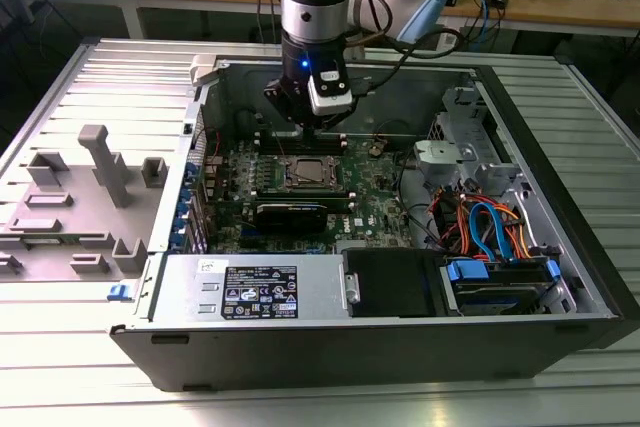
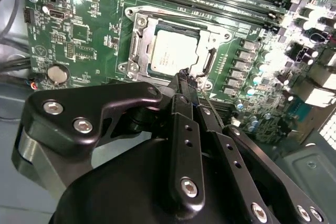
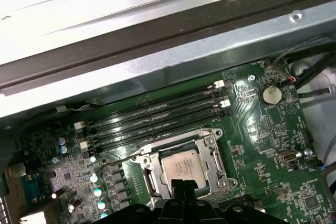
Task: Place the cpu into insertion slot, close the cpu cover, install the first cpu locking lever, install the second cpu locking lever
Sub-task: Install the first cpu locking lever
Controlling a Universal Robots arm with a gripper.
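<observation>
Arm pose: the arm [image 1: 314, 7] stands near-vertical in the exterior view, its wrist pointing down into the open computer case [image 1: 560, 247] over the green motherboard [image 1: 380, 209].
Gripper: the gripper [image 2: 185, 76] is matt black metal with bolted links. Its slim fingers [image 3: 181, 186] meet tip to tip, with nothing seen between them.
Cpu: the cpu [image 2: 176, 51] is a flat square with a dull silver-grey lid, seated in the insertion slot [image 3: 153, 179].
Cpu cover: the cpu cover [image 2: 212, 38] is a thin bright metal frame lying flat around the chip.
Cpu to fingers: the fingertips hang in the air above the chip. They do not touch it.
Nearby: long black memory slots [image 3: 157, 116] run beside the socket.
</observation>
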